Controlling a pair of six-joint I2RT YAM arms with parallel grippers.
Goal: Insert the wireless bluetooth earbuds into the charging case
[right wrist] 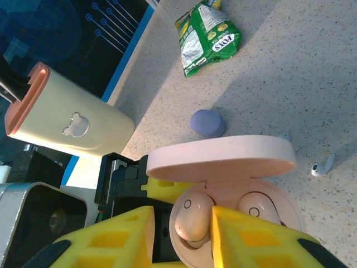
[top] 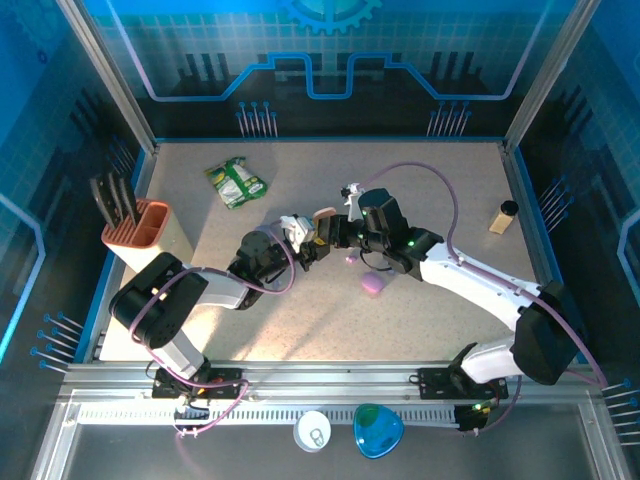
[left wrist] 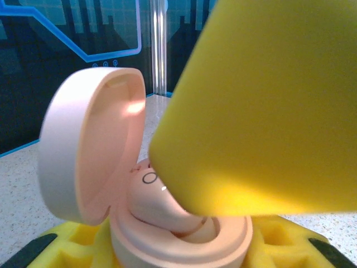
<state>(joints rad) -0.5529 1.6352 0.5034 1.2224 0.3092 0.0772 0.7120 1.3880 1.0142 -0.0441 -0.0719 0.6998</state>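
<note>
Earbuds (right wrist: 192, 220) of pale pink lie in both wells of the open pink charging case (right wrist: 223, 159), which the left claw (top: 306, 243) pinches at its base, lid tilted up. The right claw (right wrist: 181, 216), yellow fingers (right wrist: 251, 240) slightly spread, straddles one of them, a gap showing on one side. Just beyond, on the counter (right wrist: 312, 84), rest a lavender case (right wrist: 207, 123) and a white earbud (right wrist: 323, 166). Farther off are a green packet (right wrist: 209, 33) and a cream knife holder (right wrist: 61, 117).

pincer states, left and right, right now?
Left pincer: closed on the open pink charging case.
Right pincer: slightly open, straddling a pink earbud seated in that case.
</note>
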